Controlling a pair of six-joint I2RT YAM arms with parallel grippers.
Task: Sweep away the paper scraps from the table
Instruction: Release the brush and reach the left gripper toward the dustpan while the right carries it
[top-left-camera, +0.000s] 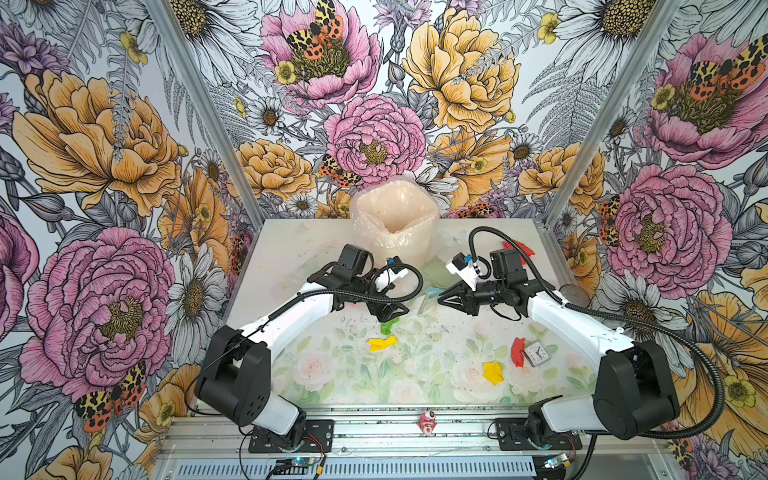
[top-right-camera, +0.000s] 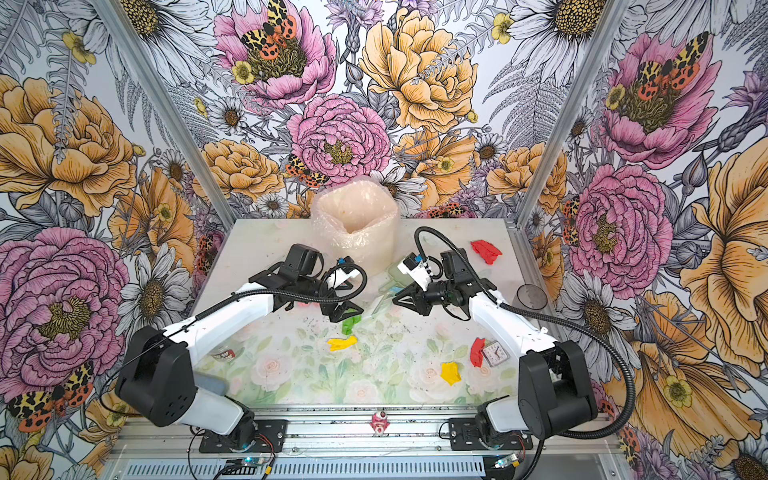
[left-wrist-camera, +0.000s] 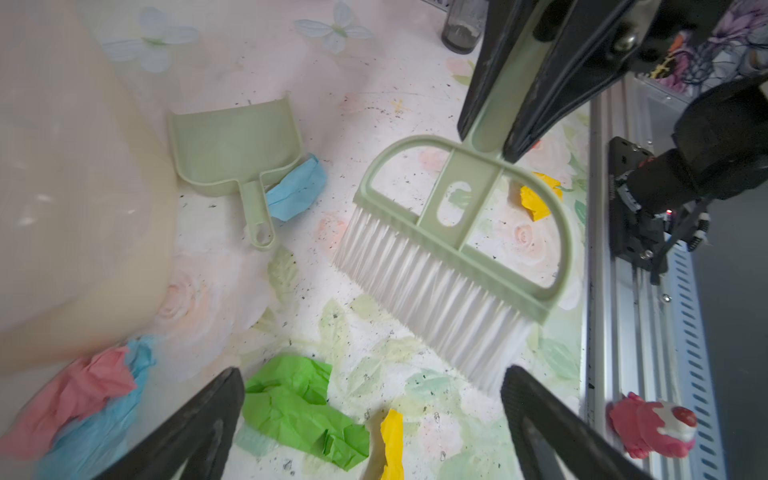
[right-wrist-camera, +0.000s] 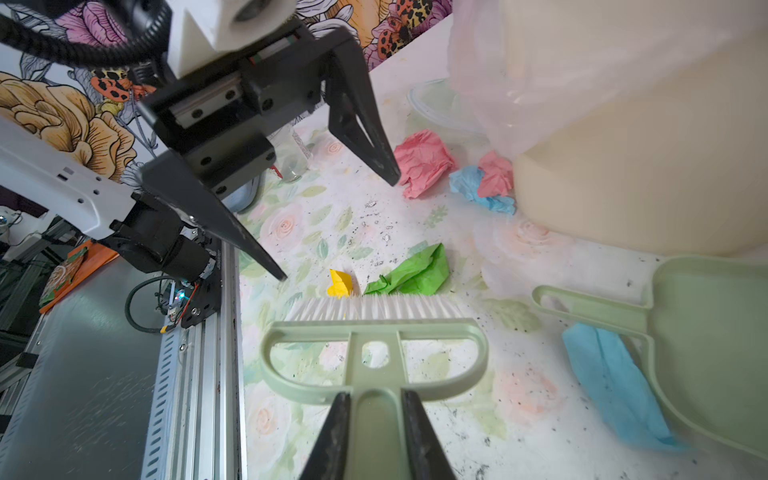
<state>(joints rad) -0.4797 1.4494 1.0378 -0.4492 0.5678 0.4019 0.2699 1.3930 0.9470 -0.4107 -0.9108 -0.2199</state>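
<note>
Nearest the front, on the metal rail (top-left-camera: 374, 430) ahead of the bench (top-left-camera: 440, 386), stands a small pink-red figurine (top-left-camera: 427, 423), no concern of mine. Next come the paper scraps (top-right-camera: 451, 372) on the near half of the bench: a yellow scrap (top-left-camera: 493, 372), a red scrap (top-left-camera: 518, 352) right beside a little clock (top-left-camera: 539, 353), then a second yellow scrap (top-left-camera: 381, 343) and, just behind it, a green scrap (top-left-camera: 386, 328). My left pincer (left-wrist-camera: 374, 374) hangs right over that green scrap, spread wide and holding nothing. My right pincer (right-wrist-camera: 376, 401) is pinching the handle of the brush (right-wrist-camera: 374, 332). Its row of bristles runs crosswise to the handle and faces the green and second yellow scraps, which lie just beyond the bristle tips. That, I think, is what the next move turns on. The scraps lie ahead of the bristles, while the dustpan (left-wrist-camera: 237, 153) lies off to one side and farther back, toward the bin (top-left-camera: 394, 224). A plain push forward would likely drive them away from it. The dustpan's handle points roughly toward my empty left pincer, the farther of the two, with a light blue scrap (left-wrist-camera: 297, 189) just beside it. A pink scrap (right-wrist-camera: 422, 162) and more pink and blue paper lie at the foot of the bin. One last red piece (top-right-camera: 486, 251) sits far back on the right.
</note>
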